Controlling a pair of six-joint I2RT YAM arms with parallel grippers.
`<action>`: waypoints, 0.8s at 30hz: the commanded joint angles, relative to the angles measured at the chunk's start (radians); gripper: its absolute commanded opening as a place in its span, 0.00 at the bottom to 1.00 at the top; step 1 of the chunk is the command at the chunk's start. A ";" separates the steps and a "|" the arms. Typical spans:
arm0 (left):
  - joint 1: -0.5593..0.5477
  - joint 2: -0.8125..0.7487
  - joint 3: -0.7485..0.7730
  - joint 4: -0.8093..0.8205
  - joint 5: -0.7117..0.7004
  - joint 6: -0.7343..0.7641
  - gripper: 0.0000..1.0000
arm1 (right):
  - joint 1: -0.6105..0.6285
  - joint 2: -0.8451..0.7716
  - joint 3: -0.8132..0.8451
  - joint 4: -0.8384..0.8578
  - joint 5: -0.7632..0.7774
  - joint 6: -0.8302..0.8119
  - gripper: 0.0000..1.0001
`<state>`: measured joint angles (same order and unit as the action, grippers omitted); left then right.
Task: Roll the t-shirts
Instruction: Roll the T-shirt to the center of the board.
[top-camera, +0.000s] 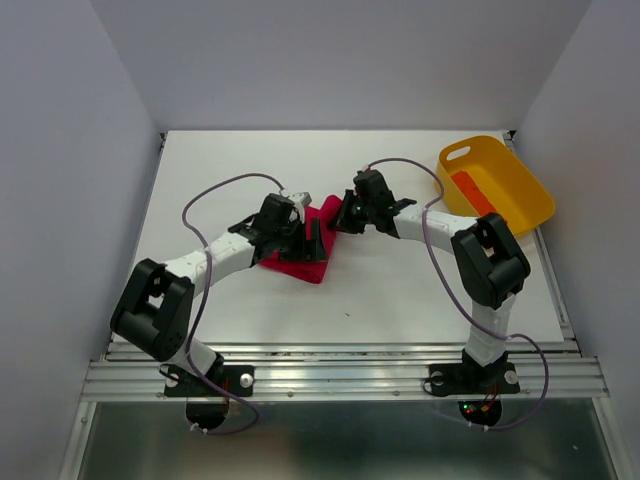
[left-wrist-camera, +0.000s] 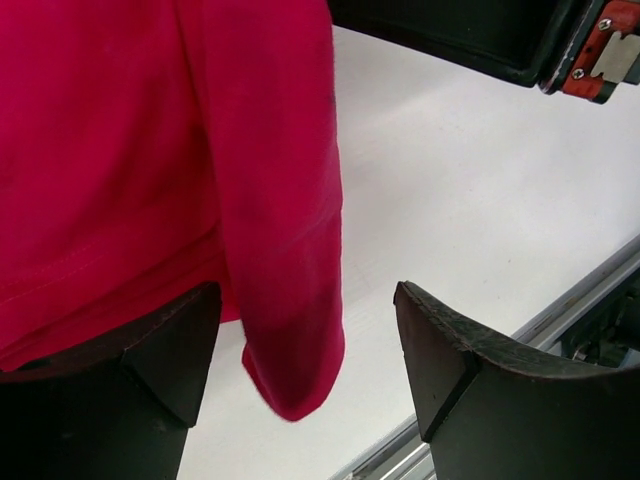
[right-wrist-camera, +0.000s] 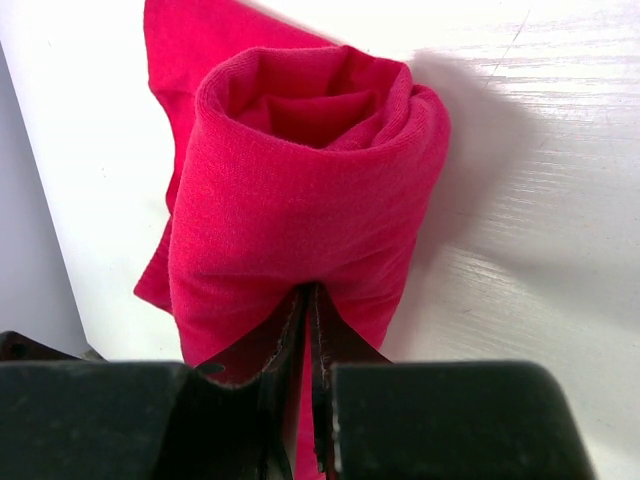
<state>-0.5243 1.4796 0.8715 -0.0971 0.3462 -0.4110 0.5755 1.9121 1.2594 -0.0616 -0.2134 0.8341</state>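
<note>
A crimson t-shirt (top-camera: 297, 262) lies mid-table, partly rolled, between my two grippers. My right gripper (top-camera: 342, 216) is shut on a layer of the roll's end (right-wrist-camera: 305, 180), whose open spiral faces the right wrist camera; its tips (right-wrist-camera: 310, 300) pinch the cloth. My left gripper (top-camera: 316, 240) stands open over the shirt's near edge. In the left wrist view a loose fold of crimson cloth (left-wrist-camera: 285, 250) lies between the wide-apart fingers (left-wrist-camera: 445, 360) without being clamped. An orange-red t-shirt (top-camera: 470, 191) lies as a narrow roll inside the yellow tub.
The yellow tub (top-camera: 520, 205) with handles sits at the back right of the white table (top-camera: 400, 290). A metal rail (top-camera: 340, 375) runs along the near edge, also showing in the left wrist view (left-wrist-camera: 590, 290). Purple cables loop over both arms.
</note>
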 joint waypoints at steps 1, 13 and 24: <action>-0.063 0.045 0.093 -0.012 -0.100 0.024 0.77 | 0.007 -0.033 -0.012 0.011 0.025 0.002 0.11; -0.186 0.142 0.211 -0.145 -0.306 0.032 0.63 | 0.007 -0.042 -0.022 0.009 0.032 0.003 0.11; -0.255 0.225 0.296 -0.266 -0.470 0.029 0.63 | 0.007 -0.050 -0.025 0.011 0.034 0.005 0.11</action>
<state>-0.7643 1.6974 1.1152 -0.3073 -0.0399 -0.3912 0.5755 1.9118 1.2438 -0.0631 -0.1925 0.8345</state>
